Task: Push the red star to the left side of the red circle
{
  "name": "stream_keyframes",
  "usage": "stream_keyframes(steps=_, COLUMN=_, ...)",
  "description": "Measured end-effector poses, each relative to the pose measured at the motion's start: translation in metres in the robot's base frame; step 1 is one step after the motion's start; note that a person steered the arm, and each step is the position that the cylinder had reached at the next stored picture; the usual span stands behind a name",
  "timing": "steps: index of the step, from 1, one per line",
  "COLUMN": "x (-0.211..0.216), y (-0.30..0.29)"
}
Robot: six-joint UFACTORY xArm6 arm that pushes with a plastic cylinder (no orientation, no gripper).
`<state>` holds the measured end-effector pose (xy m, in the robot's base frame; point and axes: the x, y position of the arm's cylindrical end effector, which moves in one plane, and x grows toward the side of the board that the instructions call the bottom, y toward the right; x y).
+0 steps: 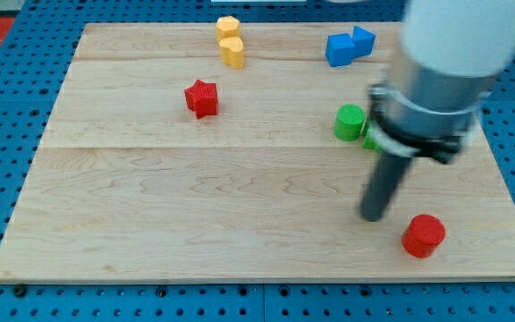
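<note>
The red star (201,97) lies in the upper left part of the wooden board (195,206). The red circle (423,235) lies near the board's lower right corner. My tip (373,216) moves over the board just left of and slightly above the red circle, a small gap apart from it. The red star is far off to the tip's upper left.
Two yellow blocks (231,40) sit together at the top middle. Two blue blocks (349,46) sit at the top right. A green circle (350,122) lies right of centre, with another green block (371,140) partly hidden behind the arm.
</note>
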<state>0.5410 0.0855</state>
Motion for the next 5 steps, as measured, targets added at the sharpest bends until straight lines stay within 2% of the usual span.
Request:
stream_keyframes(steps=1, x=-0.032, y=-0.145)
stream_keyframes(steps=2, x=-0.094, y=-0.262)
stream_keyframes(steps=3, x=-0.179, y=-0.258)
stream_keyframes(steps=4, x=-0.167, y=-0.188)
stream_keyframes(steps=5, x=-0.205, y=-0.19)
